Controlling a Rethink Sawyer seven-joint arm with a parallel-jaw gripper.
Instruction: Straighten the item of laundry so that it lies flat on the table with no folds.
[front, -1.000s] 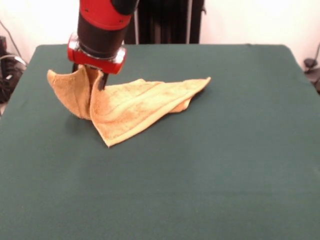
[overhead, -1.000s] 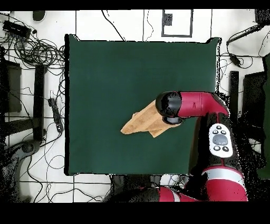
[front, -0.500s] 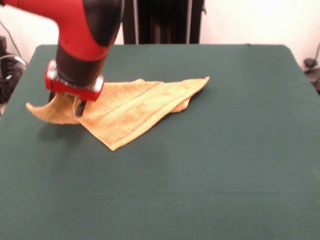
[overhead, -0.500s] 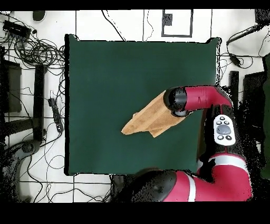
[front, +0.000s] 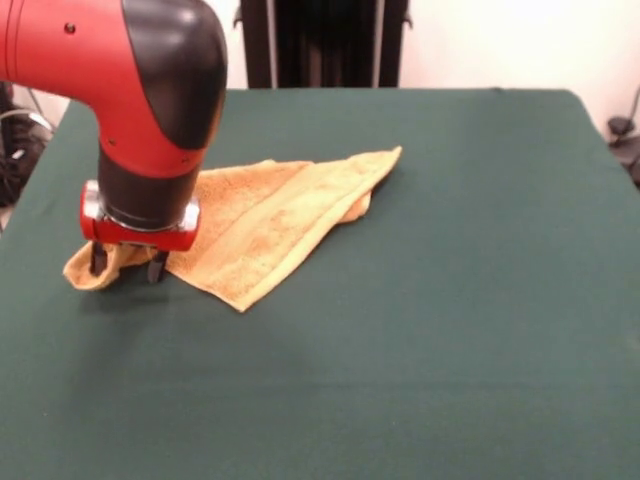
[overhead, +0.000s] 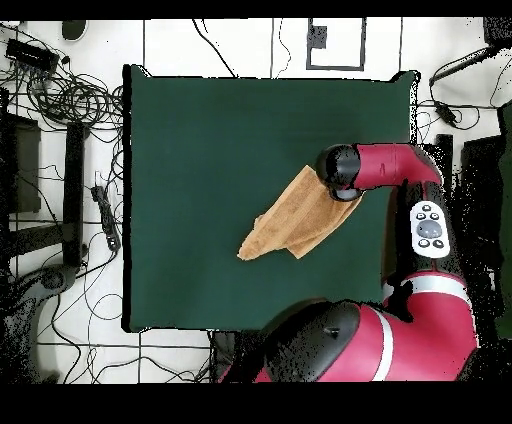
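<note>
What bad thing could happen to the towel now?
The claw is low on one corner of the towel, which is folded into a layered triangle. If the corner slips out, the fold stays. If the claw drags the whole towel across the table rather than opening it, the layers may just slide along together, or bunch up.

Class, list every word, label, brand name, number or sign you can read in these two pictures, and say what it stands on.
None can be read.
Towel: no label or lettering shows.
Arm's button pad: buttons show, any markings too small to read.
Table: bare green cloth, no writing.
Gripper: no markings visible.
</note>
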